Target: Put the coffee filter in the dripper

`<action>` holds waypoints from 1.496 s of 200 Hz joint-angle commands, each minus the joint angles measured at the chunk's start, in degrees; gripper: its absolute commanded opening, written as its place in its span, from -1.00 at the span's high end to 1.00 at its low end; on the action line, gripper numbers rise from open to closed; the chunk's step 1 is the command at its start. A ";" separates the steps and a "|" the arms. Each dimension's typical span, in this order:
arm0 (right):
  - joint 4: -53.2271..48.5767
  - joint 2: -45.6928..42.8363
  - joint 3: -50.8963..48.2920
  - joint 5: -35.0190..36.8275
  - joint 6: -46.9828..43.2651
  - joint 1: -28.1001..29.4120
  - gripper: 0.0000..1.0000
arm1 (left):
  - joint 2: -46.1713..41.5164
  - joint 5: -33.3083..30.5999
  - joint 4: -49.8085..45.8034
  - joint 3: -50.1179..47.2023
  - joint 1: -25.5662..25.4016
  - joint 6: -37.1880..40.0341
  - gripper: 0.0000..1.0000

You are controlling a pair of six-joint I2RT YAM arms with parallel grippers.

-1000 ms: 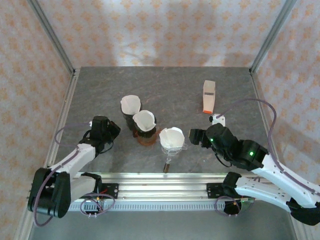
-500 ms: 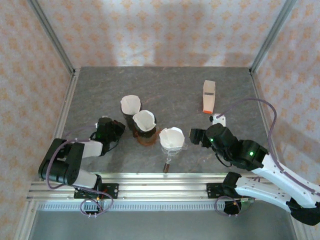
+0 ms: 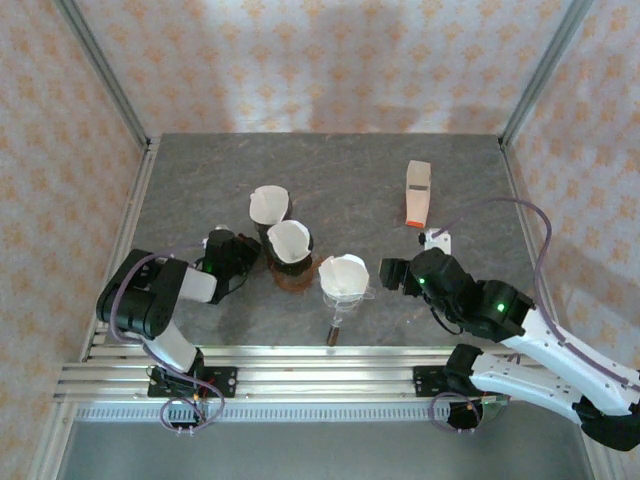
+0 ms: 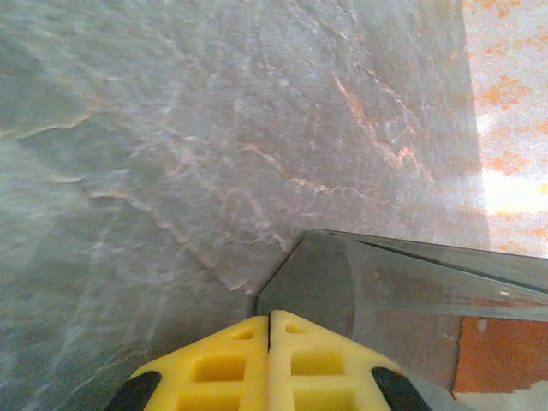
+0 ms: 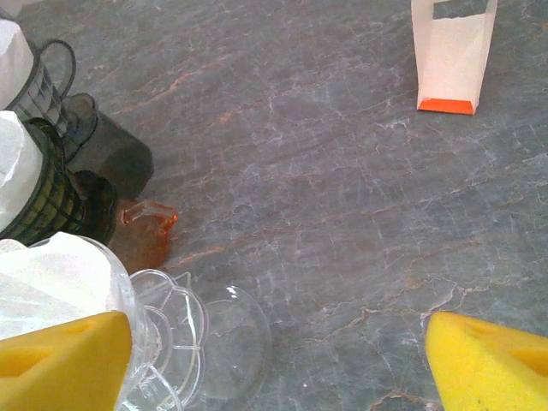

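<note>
From above, the white paper filter sits open-mouthed in the clear glass dripper near the front middle of the desk. The right hand lies just beside it on the right, released, and is the nearer of the two. The left hand lies beside a dark dripper that also carries a filter, further left.

In the left wrist view, the left hand has its yellow pads clenched together on nothing. A clear-walled edge lies just ahead and to the right; I cannot tell what it belongs to.

In the right wrist view, the right hand has its pads spread wide and holds nothing. The filter rises out of the glass dripper at the left pad's side, not between the pads. Its mouth faces up, so the filter looks seated; I judge the next move is to back the hand clear without brushing the paper rim.
</note>
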 commanded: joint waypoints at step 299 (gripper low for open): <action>22.08 12.83 -8.72 21.56 -0.41 -15.57 -1.00 | -40.40 -32.99 -37.24 7.01 3.62 29.64 -0.99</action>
